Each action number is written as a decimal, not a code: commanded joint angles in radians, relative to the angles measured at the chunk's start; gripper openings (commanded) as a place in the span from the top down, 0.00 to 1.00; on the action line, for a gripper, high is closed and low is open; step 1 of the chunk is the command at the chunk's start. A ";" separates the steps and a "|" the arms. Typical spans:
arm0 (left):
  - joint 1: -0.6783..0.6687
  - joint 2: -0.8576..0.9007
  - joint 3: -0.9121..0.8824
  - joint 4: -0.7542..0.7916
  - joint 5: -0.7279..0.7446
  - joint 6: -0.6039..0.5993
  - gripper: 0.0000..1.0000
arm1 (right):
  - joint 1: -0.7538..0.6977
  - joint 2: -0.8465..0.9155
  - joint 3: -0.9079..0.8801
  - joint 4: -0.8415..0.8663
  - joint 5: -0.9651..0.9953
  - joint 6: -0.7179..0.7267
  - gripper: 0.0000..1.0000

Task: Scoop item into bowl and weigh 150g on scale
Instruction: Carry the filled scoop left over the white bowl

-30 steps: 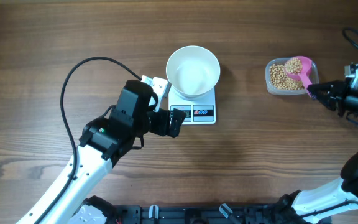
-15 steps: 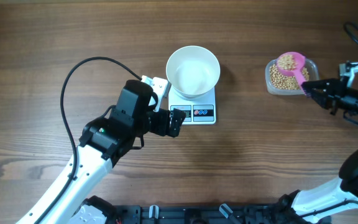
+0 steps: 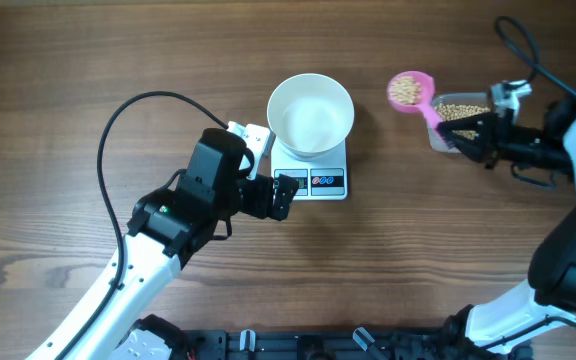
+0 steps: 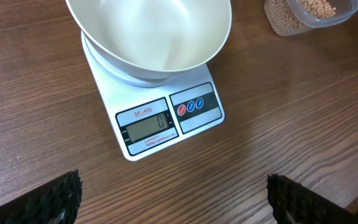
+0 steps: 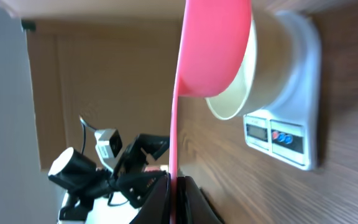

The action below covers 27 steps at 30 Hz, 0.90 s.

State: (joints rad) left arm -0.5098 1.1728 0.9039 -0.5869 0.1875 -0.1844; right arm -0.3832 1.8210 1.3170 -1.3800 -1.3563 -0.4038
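Observation:
The white bowl (image 3: 311,114) stands empty on the white scale (image 3: 313,184), whose display (image 4: 146,127) reads zero. My right gripper (image 3: 460,138) is shut on the handle of a pink scoop (image 3: 409,90) loaded with tan beans. The scoop hangs above the table between the clear tub (image 3: 458,118) and the bowl. In the right wrist view the scoop (image 5: 216,43) is in front of the bowl (image 5: 244,93), its handle clamped in the gripper (image 5: 176,193). My left gripper (image 4: 176,205) is open just in front of the scale, holding nothing.
The clear tub (image 4: 312,12) still holds more beans (image 3: 460,108) at the right of the table. A black cable (image 3: 118,130) loops over the table left of the left arm. Another cable (image 3: 528,50) runs near the right arm.
The right gripper has lifted the loaded scoop out of the tub and carried it left toward the bowl. The left arm has not moved.

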 commanded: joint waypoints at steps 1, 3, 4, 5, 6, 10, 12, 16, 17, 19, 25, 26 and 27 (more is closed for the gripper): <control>-0.004 0.002 -0.001 0.000 -0.006 0.019 0.00 | 0.072 0.013 -0.003 0.009 -0.060 -0.012 0.95; -0.004 0.002 -0.001 0.000 -0.006 0.019 0.00 | 0.105 0.013 -0.001 0.018 -0.060 -0.011 0.96; -0.004 0.002 -0.001 0.000 -0.006 0.019 0.00 | 0.119 0.013 0.000 0.025 -0.059 -0.002 0.96; -0.004 0.002 -0.001 0.000 -0.006 0.019 0.00 | 0.135 0.013 0.002 0.037 -0.055 0.023 0.95; -0.004 0.002 -0.001 0.000 -0.006 0.019 0.00 | 0.148 0.013 0.006 0.050 -0.048 0.044 0.96; -0.004 0.002 -0.001 0.000 -0.006 0.019 0.00 | 0.203 0.006 0.023 0.125 0.029 0.159 0.95; -0.004 0.002 -0.001 0.000 -0.006 0.019 0.00 | 0.225 -0.006 0.029 0.170 0.080 0.222 0.95; -0.005 0.002 -0.001 0.000 -0.006 0.019 0.00 | 0.276 -0.050 0.041 0.286 0.184 0.368 0.95; -0.004 0.002 -0.001 0.000 -0.006 0.019 0.00 | 0.292 -0.067 0.041 0.326 0.219 0.413 0.95; -0.004 0.002 -0.001 0.000 -0.006 0.019 0.00 | 0.319 -0.093 0.041 0.382 0.264 0.462 0.95; -0.004 0.002 -0.001 0.000 -0.006 0.019 0.00 | 0.426 -0.161 0.041 0.521 0.460 0.543 0.96; -0.004 0.002 -0.001 0.000 -0.006 0.019 0.00 | 0.447 -0.172 0.041 0.538 0.491 0.537 0.96; -0.004 0.002 -0.001 0.000 -0.006 0.019 0.00 | 0.468 -0.182 0.041 0.552 0.525 0.533 0.95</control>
State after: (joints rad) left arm -0.5098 1.1728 0.9039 -0.5865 0.1875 -0.1844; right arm 0.0204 1.6966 1.3319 -0.8661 -0.9901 0.0860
